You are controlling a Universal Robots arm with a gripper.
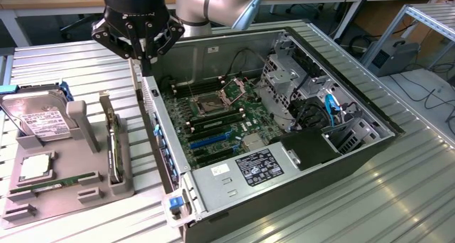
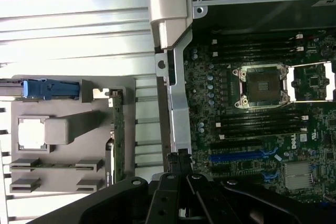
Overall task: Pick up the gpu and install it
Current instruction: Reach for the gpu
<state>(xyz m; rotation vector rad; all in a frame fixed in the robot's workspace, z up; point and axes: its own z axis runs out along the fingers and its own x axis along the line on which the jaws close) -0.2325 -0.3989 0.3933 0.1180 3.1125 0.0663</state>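
The gpu [image 1: 112, 142] stands on edge in a slot of the grey holder [image 1: 71, 197], a thin dark card with a metal bracket at its far end. In the wrist view the gpu [image 2: 117, 129] appears as a narrow strip beside the open computer case [image 2: 173, 103]. My gripper [image 1: 146, 66] hangs shut with nothing in it, above the case's rear wall and beyond the card's far end. Its fingertips [image 2: 177, 157] are pressed together over that wall's edge. Blue expansion slots [image 1: 210, 140] lie free on the motherboard [image 2: 252, 129].
On the holder also sit a silver hard drive [image 1: 39, 120], a square processor [image 1: 35, 167] and a green memory stick [image 1: 53, 183]. A power supply [image 1: 259, 168] and drive cages [image 1: 299, 88] fill the case's sides. The table is ribbed metal [image 1: 355, 205].
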